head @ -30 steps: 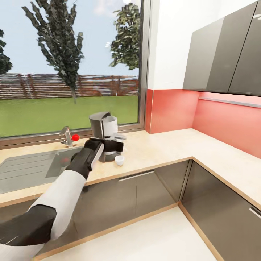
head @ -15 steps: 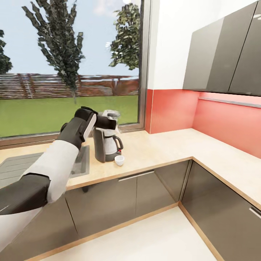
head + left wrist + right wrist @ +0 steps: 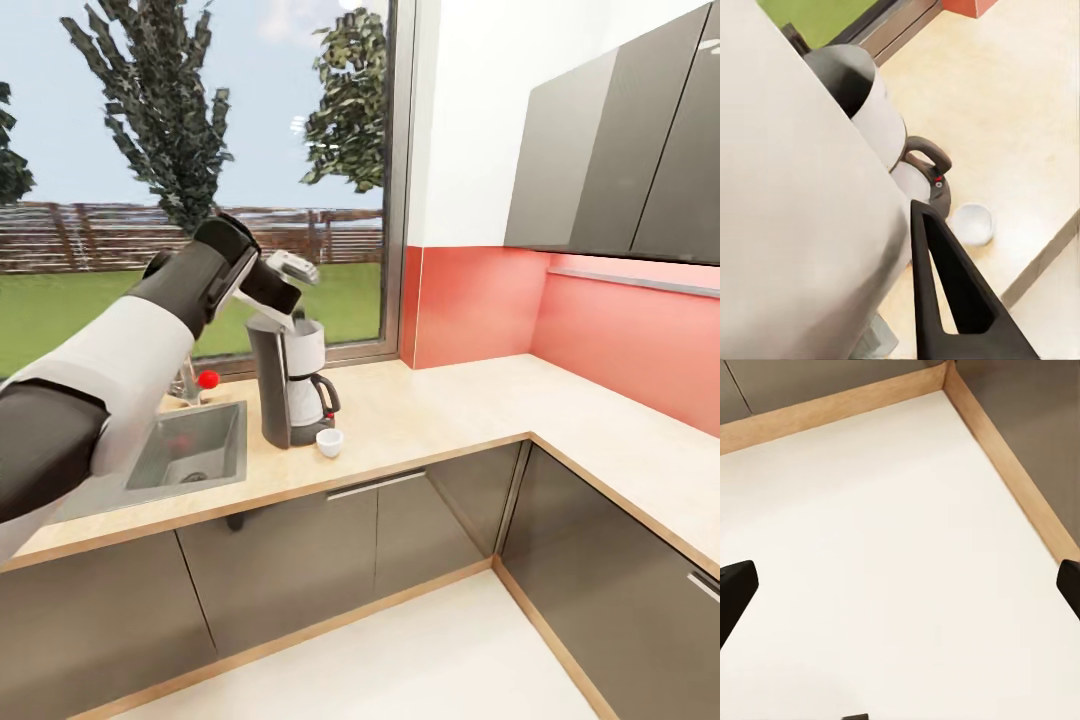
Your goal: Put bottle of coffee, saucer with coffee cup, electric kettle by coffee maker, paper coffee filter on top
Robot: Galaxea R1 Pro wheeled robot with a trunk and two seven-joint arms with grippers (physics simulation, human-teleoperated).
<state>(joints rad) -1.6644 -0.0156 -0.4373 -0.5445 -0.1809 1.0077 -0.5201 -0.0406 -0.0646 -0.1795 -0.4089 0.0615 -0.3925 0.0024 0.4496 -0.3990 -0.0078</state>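
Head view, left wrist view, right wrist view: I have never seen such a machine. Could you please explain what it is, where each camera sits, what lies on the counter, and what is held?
This is a simulated wheeled robot with two arms, each ending in a two-fingered claw. The head view looks down from its head. There the left claw hangs above the coffee maker, which stands on the countertop beside a small white cup and the sink. The left wrist view, from a camera near that claw, shows a pale object in its grip, probably the paper coffee filter. The right wrist view shows the right claw open, facing the floor.
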